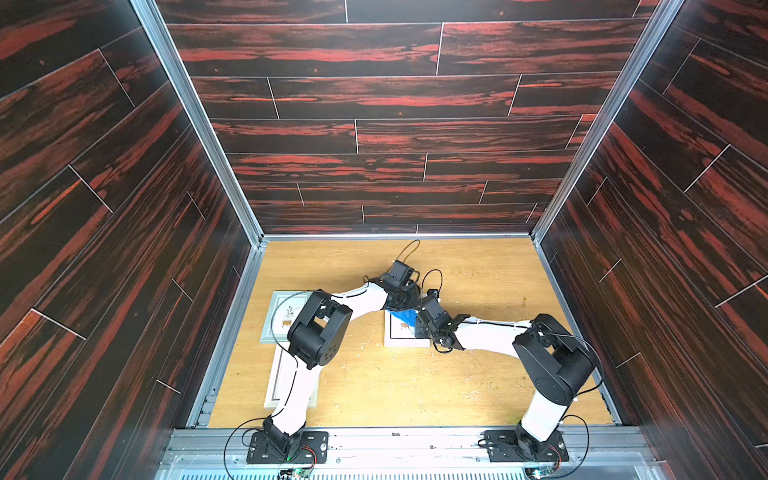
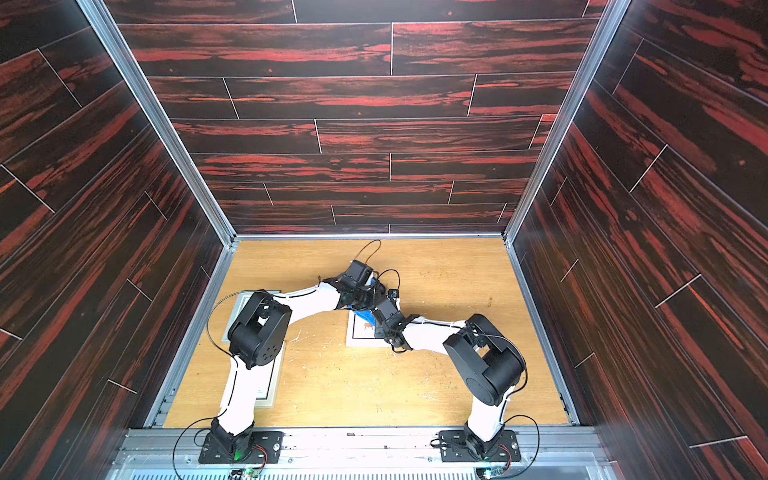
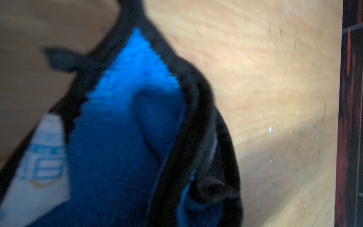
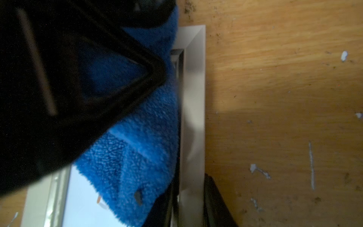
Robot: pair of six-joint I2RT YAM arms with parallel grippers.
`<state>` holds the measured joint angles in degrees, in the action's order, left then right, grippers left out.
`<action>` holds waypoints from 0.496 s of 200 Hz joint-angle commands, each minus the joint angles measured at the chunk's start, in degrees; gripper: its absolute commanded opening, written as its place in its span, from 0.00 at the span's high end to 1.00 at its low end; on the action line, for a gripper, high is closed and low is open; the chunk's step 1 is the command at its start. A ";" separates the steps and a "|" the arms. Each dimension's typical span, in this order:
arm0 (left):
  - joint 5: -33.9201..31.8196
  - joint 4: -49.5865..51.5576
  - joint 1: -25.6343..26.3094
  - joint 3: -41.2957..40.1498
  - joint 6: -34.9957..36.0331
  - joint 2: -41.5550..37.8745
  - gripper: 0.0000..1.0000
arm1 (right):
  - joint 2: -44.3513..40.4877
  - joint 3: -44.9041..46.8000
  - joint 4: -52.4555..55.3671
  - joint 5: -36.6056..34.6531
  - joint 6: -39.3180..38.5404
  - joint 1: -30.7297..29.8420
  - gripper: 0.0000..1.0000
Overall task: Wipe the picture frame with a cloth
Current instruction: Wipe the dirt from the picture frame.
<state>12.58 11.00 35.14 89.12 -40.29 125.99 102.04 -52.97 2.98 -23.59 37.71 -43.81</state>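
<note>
right wrist view: cloth point(image 4: 137, 153) bunched on picture frame point(image 4: 193, 98), counter point(image 1: 478, 282) centre. left pincer point(image 1: 400, 306) clamped on cloth. right pincer point(image 4: 185, 125) astride frame rail; grip cannot be told. risk: frame may skid under the wipe if unpinned.

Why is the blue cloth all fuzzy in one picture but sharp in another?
Left wrist view: the cloth sits very near the lens, so it and the table look smeary. Right wrist view: its fluffy pile is sharp over the picture frame, with a shadow across the table. Both top views: clear, but the walls lean outward.
</note>
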 commanded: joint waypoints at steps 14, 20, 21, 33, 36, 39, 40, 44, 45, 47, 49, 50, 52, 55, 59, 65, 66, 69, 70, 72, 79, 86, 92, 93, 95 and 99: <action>-2.82 4.43 -6.49 -7.22 2.61 -5.00 0.96 | -0.41 1.23 2.75 -1.09 -0.49 -0.13 1.00; -3.51 4.39 -7.25 -8.60 2.91 -5.95 0.96 | -0.36 1.23 2.65 -1.02 -0.47 -0.11 1.00; -3.61 4.38 -7.30 -8.78 2.97 -6.03 0.96 | -0.35 1.22 2.65 -1.02 -0.46 -0.12 1.00; -5.04 4.51 -7.67 -9.84 3.35 -7.05 0.96 | -0.13 1.26 2.48 -0.83 -0.58 -0.12 1.00; -5.03 4.54 -7.52 -9.84 3.38 -7.05 0.96 | -0.11 1.21 2.47 -0.80 -0.60 -0.08 1.00; -4.57 4.64 -7.38 -9.73 3.30 -7.03 0.96 | -0.01 1.14 2.47 -0.77 -0.66 -0.05 1.00; -4.44 4.64 -7.28 -9.70 3.25 -7.01 0.96 | -0.01 1.13 2.47 -0.76 -0.64 -0.05 1.00; -3.79 4.52 -6.88 -9.36 2.94 -6.80 0.96 | 0.08 0.97 2.47 -0.78 -0.65 -0.13 1.00; -3.66 4.45 -6.82 -9.25 2.85 -6.72 0.96 | 0.09 0.91 2.51 -0.77 -0.64 -0.13 1.00; -3.45 4.35 -6.52 -9.01 2.72 -6.57 0.97 | 0.09 0.87 2.54 -0.80 -0.65 -0.07 1.00; -3.29 4.24 -6.21 -8.69 2.56 -6.36 0.96 | 0.20 0.83 2.51 -0.76 -0.74 -0.12 1.00; -3.23 4.17 -6.04 -8.52 2.44 -6.23 0.96 | 0.23 0.80 2.53 -0.76 -0.68 -0.12 1.00; -3.08 4.17 -5.73 -8.11 2.31 -5.99 0.96 | 0.30 0.77 2.55 -0.69 -0.68 -0.13 1.00; -3.01 4.20 -5.17 -7.45 2.16 -5.58 0.96 | 0.35 0.65 2.55 -0.69 -0.73 -0.12 1.00; -2.98 4.28 -4.36 -6.40 2.00 -5.09 0.96 | 0.42 0.53 2.64 -0.65 -0.72 -0.13 1.00; -2.68 4.65 -3.19 -4.75 1.85 -4.26 0.96 | 0.40 0.34 2.79 -0.60 -0.75 -0.13 1.00; -2.62 4.69 -2.95 -4.48 1.83 -4.13 0.96 | 0.38 0.29 2.80 -0.59 -0.73 -0.13 1.00; -2.40 4.74 -2.45 -3.69 1.60 -3.53 0.96 | 0.41 0.30 2.82 -0.58 -0.71 -0.13 1.00; -2.30 4.78 -2.31 -3.47 1.57 -3.33 0.96 | 0.34 0.31 2.86 -0.62 -0.80 -0.09 1.00; -1.99 4.85 -1.97 -2.98 1.37 -2.87 0.96 | 0.35 0.23 2.89 -0.65 -0.82 -0.12 1.00; -0.74 5.12 -1.32 -1.44 0.86 -1.70 0.96 | 0.25 0.15 2.95 -0.68 -0.88 -0.12 1.00; 0.07 5.31 -0.99 -0.55 0.26 -0.75 0.96 | 0.15 0.15 3.08 -0.83 -0.96 -0.11 1.00; 0.39 6.38 -1.09 -0.23 -0.08 -0.50 0.96 | 0.20 0.07 3.23 -1.01 -1.05 -0.06 1.00; 0.28 6.61 -1.10 -0.25 -0.02 -0.49 0.96 | 0.19 0.06 3.20 -1.06 -1.01 -0.05 1.00; 0.13 6.93 -1.23 -0.37 0.05 -0.55 0.96 | 0.25 0.00 3.29 -1.09 -1.01 -0.07 1.00; -0.29 7.71 -1.49 -0.61 0.35 -0.86 0.96 | 0.20 0.06 3.42 -1.17 -0.98 -0.13 1.00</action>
<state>11.94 13.72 32.77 87.00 -39.42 123.55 102.04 -52.97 2.81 -23.38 37.54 -43.90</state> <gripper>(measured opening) 0.120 0.256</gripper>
